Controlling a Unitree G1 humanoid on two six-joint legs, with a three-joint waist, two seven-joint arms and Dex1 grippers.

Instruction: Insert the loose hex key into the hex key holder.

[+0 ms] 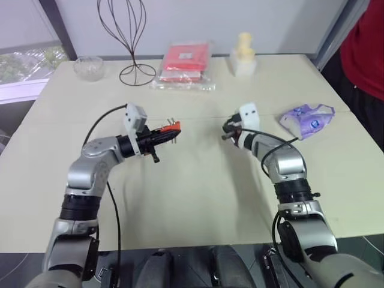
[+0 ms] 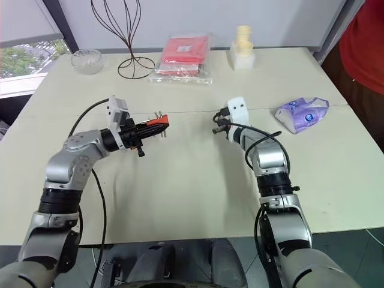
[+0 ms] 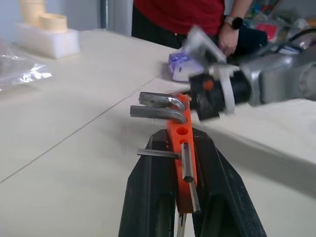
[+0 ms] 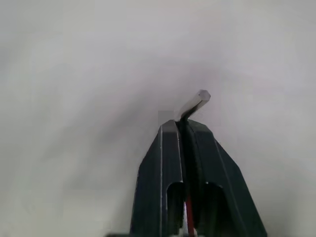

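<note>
A: Where do things stand?

B: The left gripper (image 3: 183,197) has its jaws clamped on the hex key holder (image 1: 169,128), held up above the worktop (image 1: 192,198) with its metal keys poking out crosswise. The right gripper (image 4: 181,123) has its jaws pinched tight on the loose hex key (image 4: 196,102); a short end sticks out past the tips. The two are well apart, facing each other across the middle of the worktop.

A: What worries you?

B: The grip on the loose hex key. It's a thin rod caught at the very tips, so I'd judge that any sideways push against the orange block could swivel it or squeeze it out, and it would drop to the worktop.

A: And the holder?

B: Only its lower part is between the jaws. A hard push from the key could tilt it or slide it, and then the hole moves off line.

A: Anything about aim?

B: The free holes are small and sit next to keys already in place. If the key comes in at an angle, I expect it to hit the plastic or a neighbouring key rather than go in.
</note>
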